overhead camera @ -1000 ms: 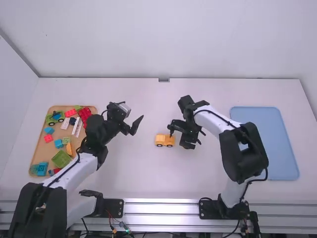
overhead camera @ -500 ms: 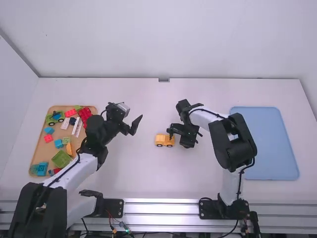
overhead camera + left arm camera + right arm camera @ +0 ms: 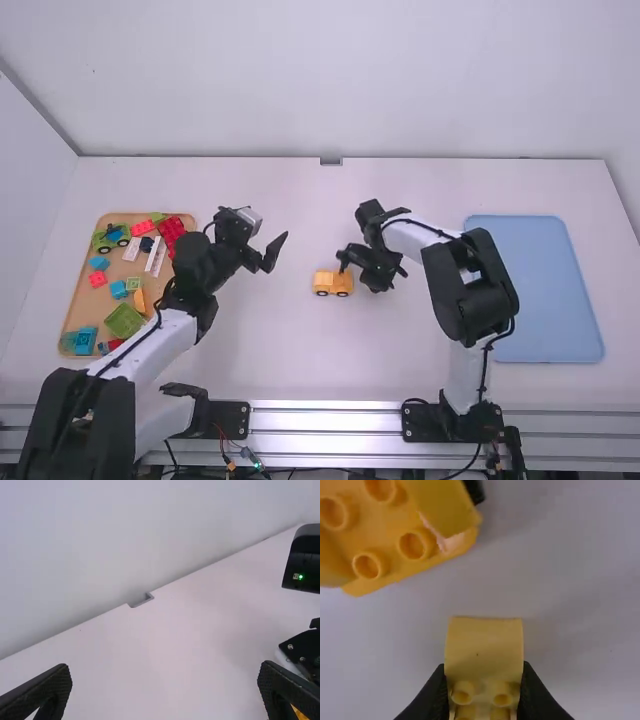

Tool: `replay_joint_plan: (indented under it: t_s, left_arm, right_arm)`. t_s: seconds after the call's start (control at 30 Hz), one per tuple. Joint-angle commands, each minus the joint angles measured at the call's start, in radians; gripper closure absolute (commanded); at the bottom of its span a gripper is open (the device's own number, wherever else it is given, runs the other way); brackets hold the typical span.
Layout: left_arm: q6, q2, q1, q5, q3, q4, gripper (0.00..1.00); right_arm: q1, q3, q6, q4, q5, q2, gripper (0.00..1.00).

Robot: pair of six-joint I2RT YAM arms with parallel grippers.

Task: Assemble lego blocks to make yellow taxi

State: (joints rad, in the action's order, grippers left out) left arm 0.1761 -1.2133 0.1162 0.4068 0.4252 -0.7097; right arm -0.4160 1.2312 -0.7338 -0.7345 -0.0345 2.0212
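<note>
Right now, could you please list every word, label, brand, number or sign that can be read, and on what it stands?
No text is readable.
The small pale mark on the right arm's black housing, beside a green light, is too small to read.
The yellow block in the right gripper shows no lettering.

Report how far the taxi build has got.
Done, it seems: the yellow wheeled body is assembled. In hand: a yellow brick, gripped by the right gripper, apart from the body. Left to do, probably: pressing that brick onto the body's bare studs.
</note>
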Motion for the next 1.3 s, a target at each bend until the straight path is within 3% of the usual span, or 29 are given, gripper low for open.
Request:
replay_joint_plan:
  t_s: [0.0,0.1,0.23,0.47,0.57,0.77,0.97,1.27]
  left_arm:
    - [-0.015,0.014,0.002,0.0,-0.001,-0.007,0.01]
    - [-0.03,0.014,0.002,0.002,-0.001,-0.019,0.01]
    - [-0.031,0.014,0.003,0.0,-0.001,-0.029,0.01]
    - [-0.031,0.014,0.002,0.0,-0.001,-0.029,0.01]
    - [-0.031,0.014,0.002,0.0,-0.001,-0.029,0.01]
    - [-0.059,0.014,0.002,0.002,-0.001,-0.032,0.01]
    - [-0.074,0.014,0.002,0.0,-0.001,-0.036,0.01]
    - [-0.076,0.014,0.002,0.0,-0.001,-0.038,0.01]
  right_arm:
    - [0.003,0.011,0.108,-0.002,0.002,0.012,0.82]
    - [0.003,0.011,0.23,-0.002,0.026,0.012,0.82]
    - [0.004,0.011,0.524,0.011,0.037,0.012,1.0]
    - [0.015,0.011,1.038,0.066,0.033,0.012,1.0]
    - [0.019,0.011,1.382,-0.005,0.036,0.012,1.0]
    - [0.044,0.011,1.703,-0.01,0.004,0.012,1.0]
    - [0.044,0.011,2.279,-0.012,0.005,0.012,1.0]
    - [0.036,0.011,2.616,-0.006,0.006,0.012,0.95]
